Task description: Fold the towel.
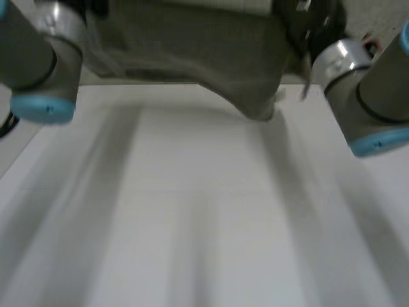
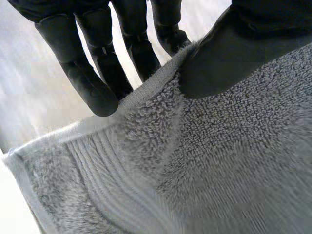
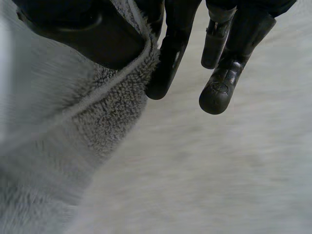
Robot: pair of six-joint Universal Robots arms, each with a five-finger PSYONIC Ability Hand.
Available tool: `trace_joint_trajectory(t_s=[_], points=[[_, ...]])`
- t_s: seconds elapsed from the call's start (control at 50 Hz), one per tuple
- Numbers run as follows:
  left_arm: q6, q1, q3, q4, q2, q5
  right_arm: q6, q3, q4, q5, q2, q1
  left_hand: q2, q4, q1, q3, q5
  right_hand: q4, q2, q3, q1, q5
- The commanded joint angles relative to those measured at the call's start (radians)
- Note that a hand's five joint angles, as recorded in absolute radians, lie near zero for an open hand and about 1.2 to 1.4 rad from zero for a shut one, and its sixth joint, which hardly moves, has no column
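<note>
Grey towel (image 2: 229,161) (ribbed band (image 2: 105,170) across it), edge in pinch of left hand (image 2: 243,48) and right hand (image 3: 92,36).

White table (image 1: 204,211); towel (image 1: 192,45) hangs above far edge, low corner near surface.

A white table (image 1: 204,224), softly lit — speckled grey floor (image 1: 383,13) beyond its far edge

The towel (image 2: 219,161) is grey looped terry with a flat ribbed band. The left hand (image 2: 92,85) and right hand (image 3: 170,63) look like smooth, dull-black plastic. The tabletop (image 1: 204,217) is matt white.
</note>
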Motion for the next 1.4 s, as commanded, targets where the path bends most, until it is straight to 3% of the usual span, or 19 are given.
trace_joint_trajectory(t_s=[0.02, 0.12, 0.24, 0.42, 0.54, 0.78, 1.12, 1.26, 1.3, 1.32, 1.4], points=[[0.018, 0.039, -0.340, -0.043, 0.009, 0.014, -0.009, 0.157, 0.208, -0.113, 0.013, -0.010, -0.125, -0.130, -0.041, -0.153, -0.297, 0.059, 0.065, 1.152, 0.080, 0.006], [0.082, 0.028, -0.594, -0.033, 0.027, 0.077, -0.013, 0.314, 0.259, -0.110, 0.059, -0.003, -0.125, -0.130, -0.041, -0.153, -0.297, 0.059, 0.065, 1.152, 0.080, 0.006], [0.178, 0.025, -0.685, -0.003, 0.015, 0.085, -0.017, 0.371, 0.273, -0.102, 0.105, 0.001, -0.125, -0.130, -0.041, -0.153, -0.297, 0.059, 0.065, 1.152, 0.080, 0.006], [0.205, 0.029, -0.743, 0.063, 0.015, 0.082, 0.033, 0.382, 0.265, 0.050, 0.162, -0.009, -0.125, -0.130, -0.041, -0.153, -0.297, 0.059, 0.065, 1.152, 0.080, 0.006], [0.205, 0.029, -0.757, 0.089, 0.019, 0.080, 0.095, 0.403, 0.244, 0.064, 0.156, -0.042, -0.125, -0.130, -0.041, -0.153, -0.297, -0.321, -0.316, 0.772, -0.300, -0.375], [0.199, 0.055, -0.749, 0.107, 0.033, 0.073, 0.186, 0.407, 0.235, 0.071, 0.124, -0.061, -0.125, -0.130, -0.041, -0.153, -0.297, -0.463, -0.457, 0.630, -0.441, -0.516], [0.095, 0.080, -0.737, 0.107, 0.148, 0.071, 0.191, 0.377, 0.247, 0.076, 0.073, -0.085, -0.125, -0.130, -0.041, -0.153, -0.297, -0.436, -0.430, 0.657, -0.415, -0.490], [0.098, 0.083, -0.752, 0.102, 0.142, 0.073, 0.178, 0.380, 0.262, 0.074, 0.070, -0.087, -0.125, -0.130, -0.041, -0.153, -0.297, -0.281, -0.275, 0.812, -0.260, -0.334], [0.098, 0.085, -0.752, 0.104, 0.138, 0.071, 0.178, 0.379, 0.267, 0.076, 0.065, -0.087, -0.125, -0.130, -0.041, -0.153, -0.297, -0.160, -0.155, 0.933, -0.139, -0.214], [0.100, 0.085, -0.752, 0.104, 0.133, 0.071, 0.181, 0.377, 0.268, 0.077, 0.062, -0.090, -0.125, -0.130, -0.041, -0.153, -0.297, 0.057, 0.062, 1.150, 0.078, 0.003], [0.109, 0.086, -0.755, 0.103, 0.122, 0.073, 0.181, 0.394, 0.250, 0.073, 0.025, -0.127, -0.125, -0.130, -0.041, -0.153, -0.297, 0.059, 0.065, 1.152, 0.080, 0.006]])
